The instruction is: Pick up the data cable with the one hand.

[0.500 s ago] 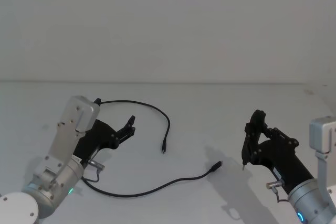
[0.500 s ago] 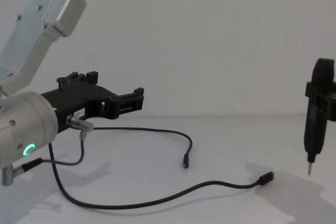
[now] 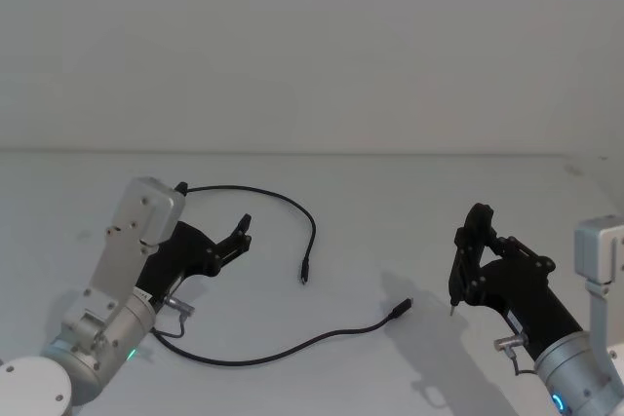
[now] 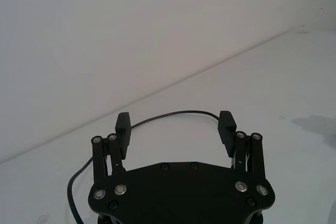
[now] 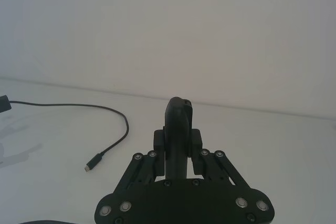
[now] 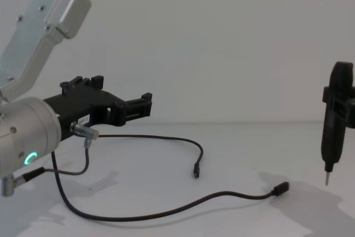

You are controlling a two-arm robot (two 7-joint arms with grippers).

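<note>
White tabletop (image 3: 409, 192), data cable (image 3: 313, 236) looping just ahead of my left gripper (image 3: 242, 232), fingers spread wide; I'd straddle 1 strand squarely before closing. Right gripper (image 3: 475, 258), parked right, clamps a pen tool (image 3: 458, 278).

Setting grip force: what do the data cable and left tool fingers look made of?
Data cable: flexible rubbery or PVC jacket, matte black; it lies in loose curves. Left tool fingers: probably rigid black plastic, matte, with angular moulded edges; pad material unclear.

Head view from above, chest view low, side-on, both share data cable (image 3: 313, 236), wrist views forward
</note>
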